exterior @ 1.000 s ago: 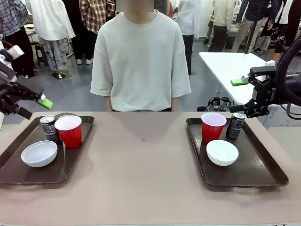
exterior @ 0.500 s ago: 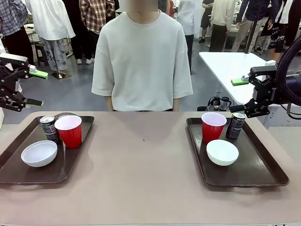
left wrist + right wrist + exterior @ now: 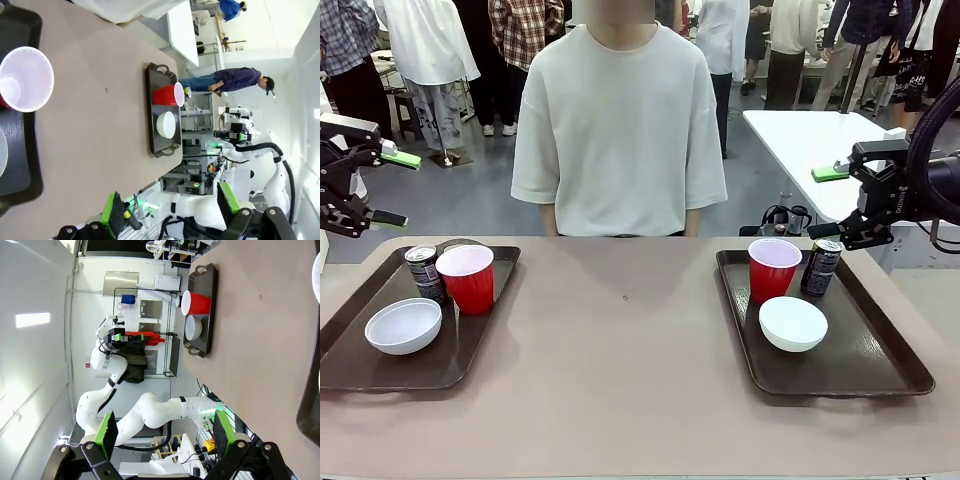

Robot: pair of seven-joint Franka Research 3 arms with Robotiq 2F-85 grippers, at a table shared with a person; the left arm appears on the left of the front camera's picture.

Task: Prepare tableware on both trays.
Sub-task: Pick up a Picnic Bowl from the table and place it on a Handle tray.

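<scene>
Trays (image 3: 880, 372) glossy dk brown, cups (image 3: 470, 280) red plastic, table (image 3: 620, 360) matt.

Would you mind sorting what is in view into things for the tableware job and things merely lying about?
Job: left tray, its can, cup, bowl; right tray, its can, cup, bowl.

Lying about: white table behind the person; nothing loose on the tan table.

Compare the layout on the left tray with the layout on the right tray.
On the left tray the can stands left of the red cup; on the right tray the can stands right of the red cup. The left tray's bowl sits toward the table's outer edge; the right tray's bowl sits toward the table's middle. Both hold one cup, can and bowl.
</scene>
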